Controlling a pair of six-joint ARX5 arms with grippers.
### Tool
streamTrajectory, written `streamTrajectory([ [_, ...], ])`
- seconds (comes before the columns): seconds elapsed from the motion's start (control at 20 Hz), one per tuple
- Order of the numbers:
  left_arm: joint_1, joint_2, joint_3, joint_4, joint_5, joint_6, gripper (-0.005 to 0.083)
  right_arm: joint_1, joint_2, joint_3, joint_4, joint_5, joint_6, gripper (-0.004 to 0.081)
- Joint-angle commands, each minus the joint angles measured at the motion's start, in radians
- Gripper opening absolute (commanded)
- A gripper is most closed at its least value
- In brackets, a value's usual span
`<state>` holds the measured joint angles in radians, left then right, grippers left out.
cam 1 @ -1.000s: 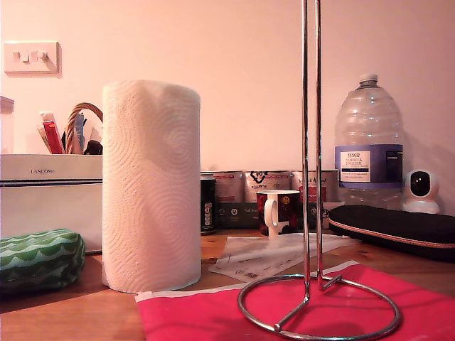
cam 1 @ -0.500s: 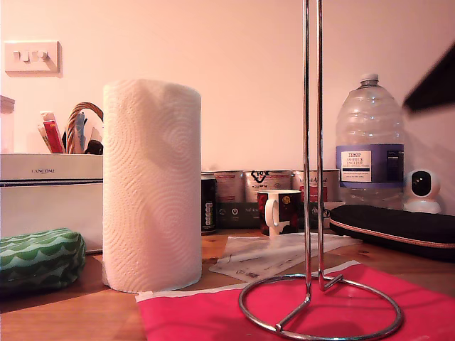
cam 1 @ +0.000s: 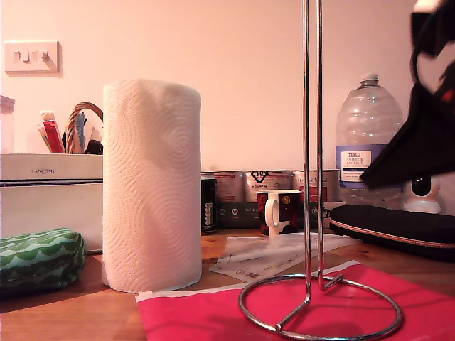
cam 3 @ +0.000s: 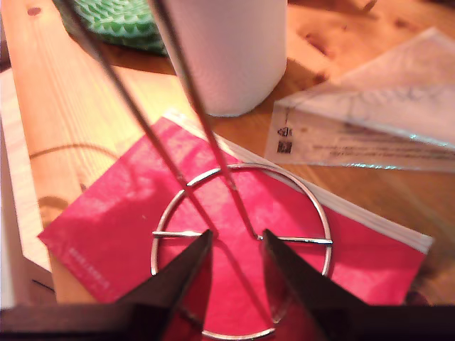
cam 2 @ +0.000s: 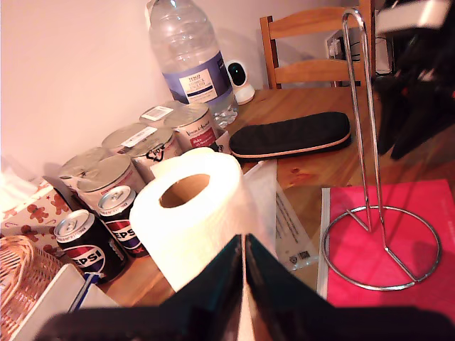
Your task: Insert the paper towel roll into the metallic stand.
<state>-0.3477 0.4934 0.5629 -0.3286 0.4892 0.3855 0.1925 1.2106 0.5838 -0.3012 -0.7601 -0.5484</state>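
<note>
The first gripper has its dark jaws pressed together and empty. It sits above the tall white embossed paper towel roll, looking into the cardboard core. The roll stands upright on the wooden surface, clear of the thin chrome wire stand on the exterior view's right of it. The second gripper, jaws apart and holding nothing, hangs over the stand's ring base beside the upright. The first arm is therefore judged nearer the roll. Both long axes are vertical, so the core must go above the upright's loop.
</note>
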Motion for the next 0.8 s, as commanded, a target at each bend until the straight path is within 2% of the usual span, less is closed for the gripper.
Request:
streamTrajectory([
  [0.0, -0.005, 0.005, -0.008, 0.007, 0.0, 0.007, -0.0024, 0.029, 0.03, -0.008, 0.037, -0.014, 0.002, 0.0249],
  [0.25, -0.005, 0.01, -0.008, 0.008, 0.0, 0.007, -0.0024, 0.09, 0.101, -0.008, 0.127, 0.0, 0.002, 0.025],
  [0.75, -0.005, 0.024, -0.008, 0.003, 0.0, 0.006, -0.0024, 0.096, 0.274, -0.008, 0.287, 0.034, 0.007, 0.0252],
])
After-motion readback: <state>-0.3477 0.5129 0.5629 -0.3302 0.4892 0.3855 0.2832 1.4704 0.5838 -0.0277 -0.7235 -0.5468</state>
